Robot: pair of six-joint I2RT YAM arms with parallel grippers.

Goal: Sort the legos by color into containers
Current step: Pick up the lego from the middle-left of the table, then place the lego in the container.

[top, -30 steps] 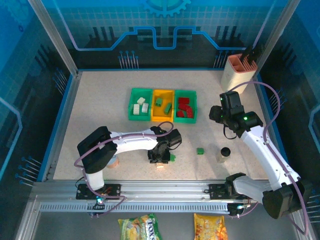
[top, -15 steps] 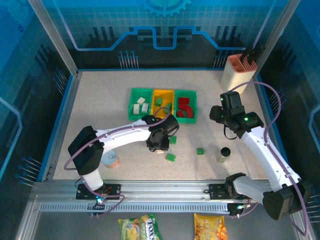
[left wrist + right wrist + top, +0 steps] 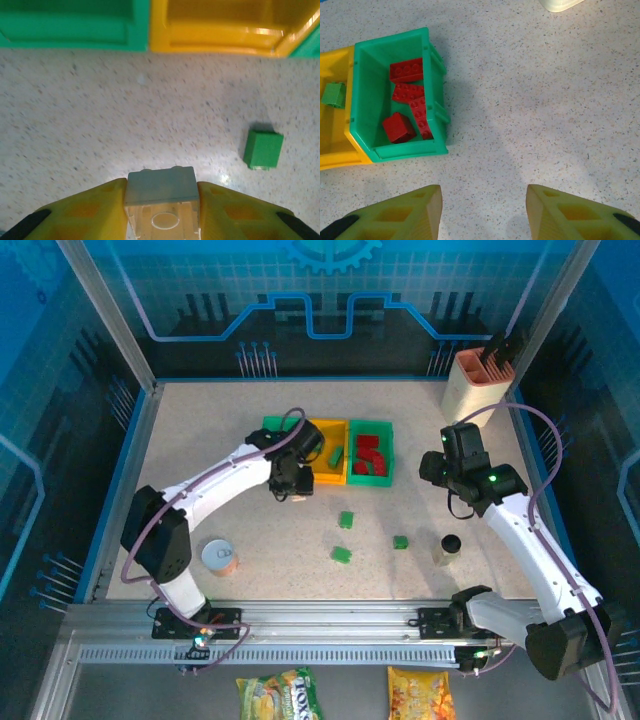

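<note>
A white brick [image 3: 161,186] is clamped between the left fingers [image 3: 90,210] just short of the left green bin [image 3: 75,25], judged its destination, since green bricks [image 3: 335,453] lie in the yellow bin [image 3: 220,42] and red bricks [image 3: 407,92] in the right green bin [image 3: 405,150]. Three loose green bricks [image 3: 346,519] lie on the bench [image 3: 200,420], and the right fingers [image 3: 395,215] are held wide apart, empty. Only "TOS" can be read, on a snack bag [image 3: 275,695].

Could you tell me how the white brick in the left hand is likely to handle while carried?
Probably stiff: the white brick shows square edges where it sits clamped in the left hand. Likely light, being small and apparently hollow underneath. Its glossy plastic may slip if the grip loosens.
</note>
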